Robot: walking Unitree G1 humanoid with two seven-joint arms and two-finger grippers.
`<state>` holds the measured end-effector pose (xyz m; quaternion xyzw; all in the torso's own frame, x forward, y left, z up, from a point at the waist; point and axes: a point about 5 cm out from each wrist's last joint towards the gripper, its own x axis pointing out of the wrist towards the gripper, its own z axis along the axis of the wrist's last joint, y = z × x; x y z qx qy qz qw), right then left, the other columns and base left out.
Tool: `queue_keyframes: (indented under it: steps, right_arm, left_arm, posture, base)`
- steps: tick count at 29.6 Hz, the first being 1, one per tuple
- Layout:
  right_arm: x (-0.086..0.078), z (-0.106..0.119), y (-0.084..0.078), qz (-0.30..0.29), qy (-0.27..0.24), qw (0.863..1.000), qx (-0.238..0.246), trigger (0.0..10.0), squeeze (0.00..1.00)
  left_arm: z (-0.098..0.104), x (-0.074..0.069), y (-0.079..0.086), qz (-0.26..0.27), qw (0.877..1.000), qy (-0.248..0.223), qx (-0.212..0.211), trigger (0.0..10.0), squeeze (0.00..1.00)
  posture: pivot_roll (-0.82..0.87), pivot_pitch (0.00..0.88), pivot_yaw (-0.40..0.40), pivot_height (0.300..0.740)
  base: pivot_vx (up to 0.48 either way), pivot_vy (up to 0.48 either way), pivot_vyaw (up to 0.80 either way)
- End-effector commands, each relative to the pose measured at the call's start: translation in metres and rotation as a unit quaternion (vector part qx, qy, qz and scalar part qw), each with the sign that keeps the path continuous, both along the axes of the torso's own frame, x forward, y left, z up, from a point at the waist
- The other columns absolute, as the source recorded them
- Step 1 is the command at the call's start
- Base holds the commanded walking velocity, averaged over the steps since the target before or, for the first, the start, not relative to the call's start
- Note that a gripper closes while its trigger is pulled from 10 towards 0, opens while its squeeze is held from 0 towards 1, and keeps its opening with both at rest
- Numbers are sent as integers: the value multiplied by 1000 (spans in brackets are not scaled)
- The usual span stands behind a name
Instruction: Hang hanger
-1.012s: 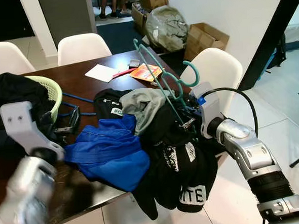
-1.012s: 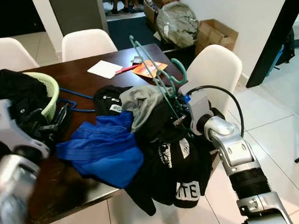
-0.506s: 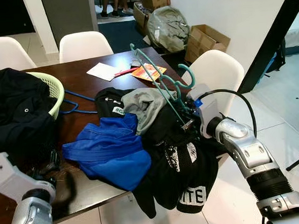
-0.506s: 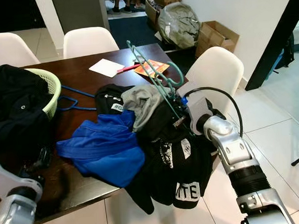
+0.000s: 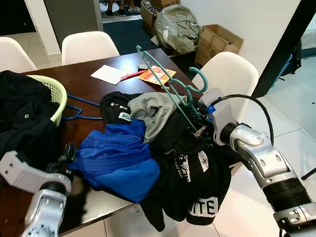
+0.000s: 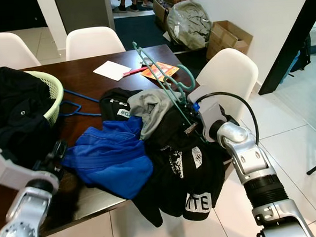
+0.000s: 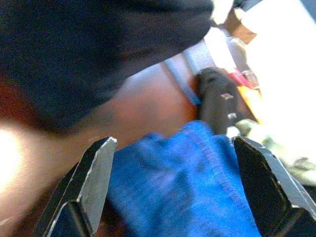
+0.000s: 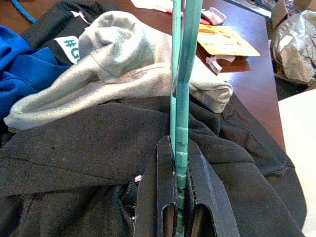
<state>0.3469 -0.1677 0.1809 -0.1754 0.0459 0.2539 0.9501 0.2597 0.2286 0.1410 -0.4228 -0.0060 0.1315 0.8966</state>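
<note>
The left wrist view's blue cloth [image 7: 197, 182] looks smeared, perhaps motion-blurred.

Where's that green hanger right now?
The teal hanger is clamped in the right gripper on the robot's right, held up tilted above the black and grey clothes at the table's edge.

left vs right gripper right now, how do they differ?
The right gripper has its jaws shut on the teal hanger, held above the black garment; the left gripper has its jaws wide open and holds nothing. The right sits at the table's right edge over the clothes pile; the left is low at the near edge, pointing at the blue garment. Both have black fingers.
</note>
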Motion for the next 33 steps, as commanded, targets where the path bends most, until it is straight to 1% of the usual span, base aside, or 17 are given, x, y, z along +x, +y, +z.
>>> queue_keyframes:
  steps: [1, 2, 3, 5, 11, 14, 15, 16, 17, 18, 19, 21, 22, 25, 29, 31, 33]
  right_arm:
    - [-2, -2, -4, -3, 2, 1000, -11, 10000, 0]
    - [-1, -1, -4, -4, 0, 1000, -14, 10000, 0]
    - [-1, -1, -4, -4, 0, 1000, -14, 10000, 0]
    - [-1, 0, -4, -4, 0, 1000, -15, 10000, 0]
    - [0, 1, -4, -4, 0, 1000, -16, 10000, 0]
    - [1, 2, -4, -5, 0, 1000, -18, 10000, 0]
    - [2, 2, -4, -6, 0, 1000, -19, 10000, 0]
    - [2, 2, -4, -6, 0, 1000, -19, 10000, 0]
    - [2, 2, -4, -6, 0, 1000, -20, 10000, 0]
    - [2, 2, -4, -6, 0, 1000, -20, 10000, 0]
    - [2, 2, -4, -5, 0, 1000, -20, 10000, 0]
    - [2, 2, -4, -5, 0, 1000, -20, 10000, 0]
    - [2, 1, -4, -5, 0, 1000, -20, 10000, 0]
    - [2, 1, -4, -4, 0, 1000, -20, 10000, 0]
    - [1, 1, -7, -6, -1, 1000, -21, 10000, 0]
    - [1, 1, -7, -6, -1, 1000, -21, 10000, 0]
    - [0, 1, -10, -8, -1, 1000, -23, 10000, 0]
  left_arm:
    - [-8, 0, -3, -1, 999, 6, -31, 10000, 0]
    - [-15, 3, -2, 13, 997, 23, -71, 10000, 0]
    - [-15, 3, -2, 13, 997, 23, -71, 10000, 0]
    - [-19, 2, -3, 18, 995, 32, -91, 10000, 0]
    - [-19, 3, -6, 17, 994, 33, -104, 10000, 0]
    - [-18, -1, -8, 31, 992, 46, -112, 10000, 0]
    - [-19, -6, -9, 46, 991, 61, -113, 10000, 0]
    - [-19, -6, -9, 46, 991, 61, -113, 10000, 0]
    - [-21, -13, -12, 56, 988, 78, -117, 10000, 0]
    - [-21, -13, -12, 56, 988, 78, -117, 10000, 0]
    - [-23, -19, -18, 53, 986, 91, -128, 10000, 0]
    - [-23, -19, -18, 53, 986, 91, -128, 10000, 0]
    - [-26, -22, -24, 41, 984, 103, -139, 10000, 0]
    - [-29, -23, -27, 31, 982, 111, -148, 10000, 0]
    - [-35, -18, -32, 9, 978, 125, -168, 10000, 0]
    - [-35, -18, -32, 9, 978, 125, -168, 10000, 0]
    - [-35, -13, -39, -9, 975, 131, -177, 10000, 0]
  posture:
    - [44, 102, -42, 740]
    - [42, 108, -44, 740]
    - [42, 108, -44, 740]
    - [39, 111, -43, 740]
    - [37, 113, -42, 740]
    - [38, 117, -40, 740]
    - [42, 118, -41, 740]
    - [42, 118, -41, 740]
    - [44, 121, -41, 740]
    - [44, 121, -41, 740]
    - [47, 122, -43, 740]
    - [47, 122, -43, 740]
    - [49, 122, -45, 740]
    - [46, 121, -42, 740]
    - [40, 119, -41, 740]
    - [40, 119, -41, 740]
    - [39, 119, -40, 740]
  base:
    - [0, 0, 0]
    - [0, 0, 0]
    - [0, 0, 0]
    - [0, 0, 0]
    - [0, 0, 0]
    - [0, 0, 0]
    - [0, 0, 0]
    - [0, 0, 0]
    - [0, 0, 0]
    - [0, 0, 0]
    - [0, 0, 0]
    - [0, 0, 0]
    - [0, 0, 0]
    - [0, 0, 0]
    - [0, 0, 0]
    - [0, 0, 0]
    - [0, 0, 0]
